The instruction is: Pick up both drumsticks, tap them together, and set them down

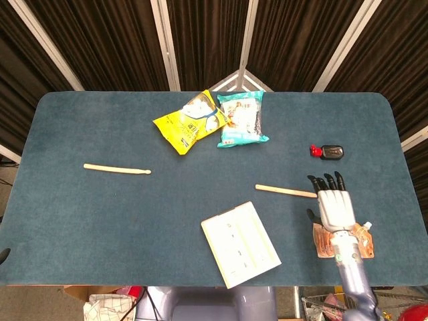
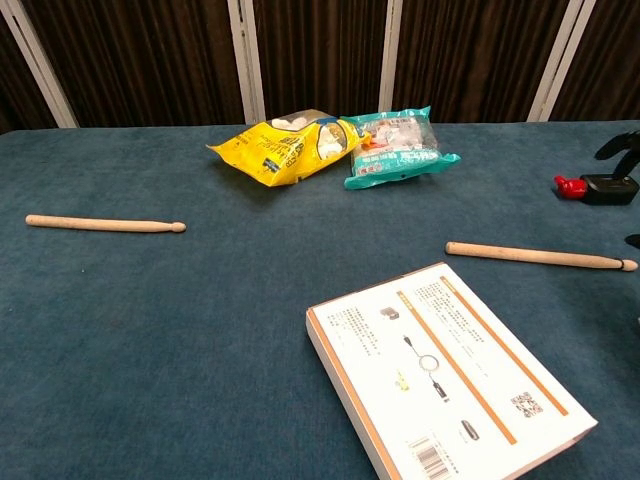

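Over table right side: right hand [image 1: 336,208] hovering, fingers spread, holding nothing, lining up over tip of pale wooden drumstick [image 1: 287,192]
Far left: second pale wooden drumstick [image 1: 116,168] lying flat, awaiting left hand
Left hand: barely showing, cannot tell

No wording can be read anywhere. The flat white cardboard box with orange stripes [image 2: 450,372] carries small diagrams, a barcode and a QR code, its print too small. The yellow snack bag [image 2: 278,148] and teal snack bag [image 2: 396,148] show illegible graphics.

Dark curtains [image 1: 200,40] with pale strips hang behind the blue table [image 1: 80,221].
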